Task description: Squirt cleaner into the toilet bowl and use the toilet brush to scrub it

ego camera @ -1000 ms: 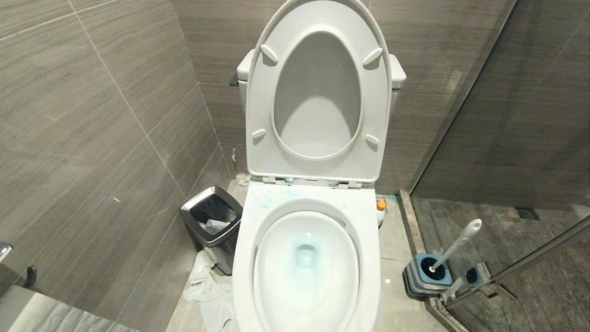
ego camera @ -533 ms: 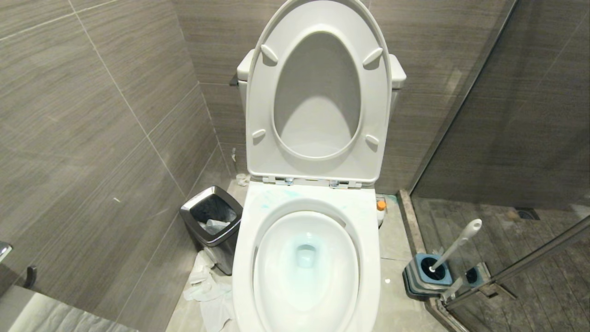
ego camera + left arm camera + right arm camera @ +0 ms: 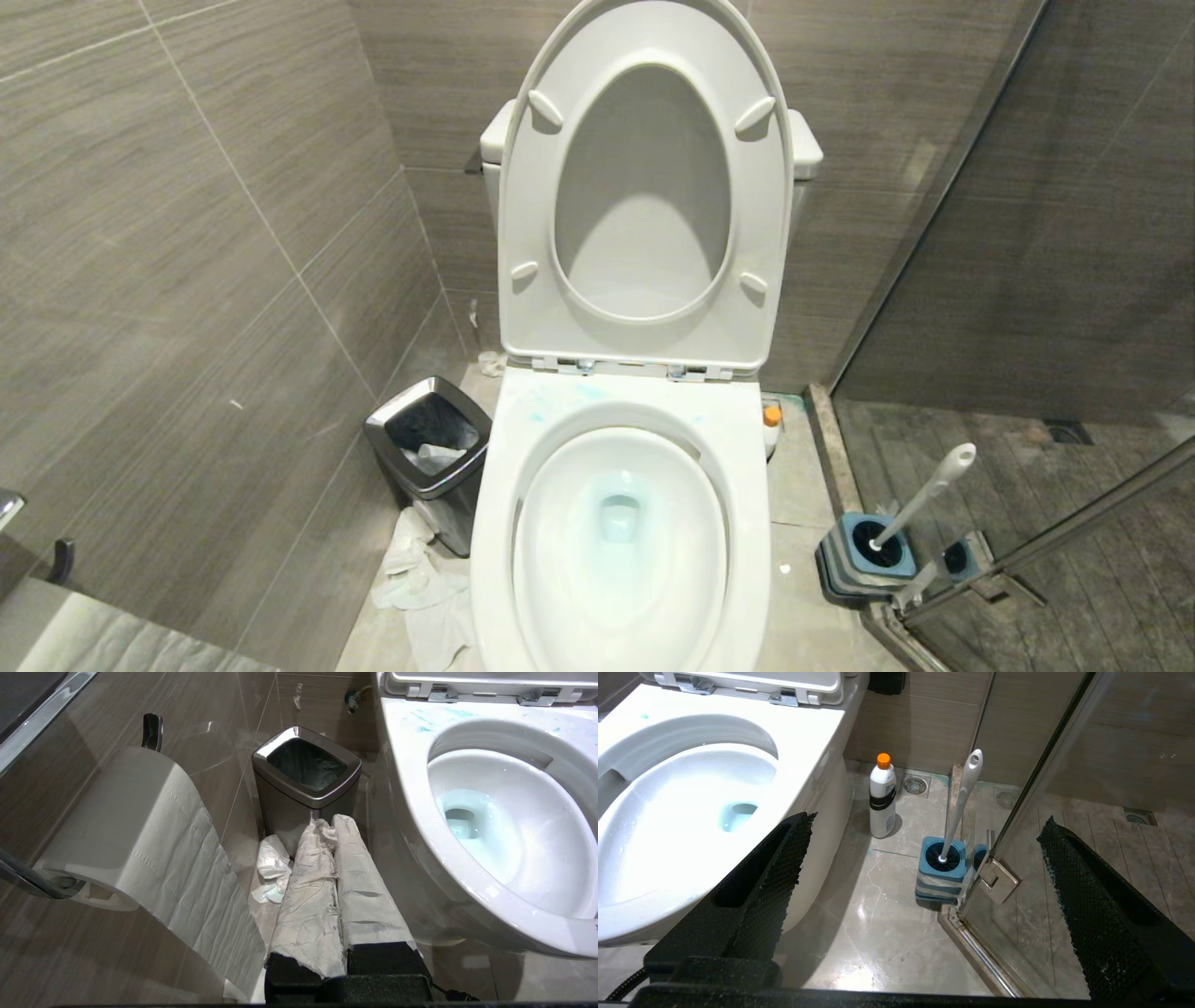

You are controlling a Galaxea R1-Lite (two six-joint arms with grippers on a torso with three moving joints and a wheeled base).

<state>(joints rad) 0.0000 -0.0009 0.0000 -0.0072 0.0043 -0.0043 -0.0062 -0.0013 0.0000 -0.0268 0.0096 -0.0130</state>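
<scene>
While both arms sit parked low and out of the head view, the left gripper (image 3: 335,833) has its two paper-wrapped fingers pressed together, nothing between them. It points at the square steel-rimmed waste bin (image 3: 306,772) on the left of the toilet; crumpled white tissue (image 3: 271,868) lies on the floor in front of the bin, and a white paper roll (image 3: 126,826) hangs on the left wall.

Right gripper (image 3: 924,830) stands spread wide, black textured fingers (image 3: 784,868) well apart, holding nothing. Beyond it, the small whitish cleaner bottle with orange cap (image 3: 882,798) stands upright on the floor just beside the right side of the toilet. Nearer and further right, the white-handled toilet brush (image 3: 964,793) leans in its squarish blue-and-grey striped holder (image 3: 941,872), hard against the glass shower door (image 3: 1031,784).

Large white ceramic toilet bowl (image 3: 747,523) is centre, seat and lid (image 3: 644,187) raised, water turquoise-tinted, blue smears on the far rim.
</scene>
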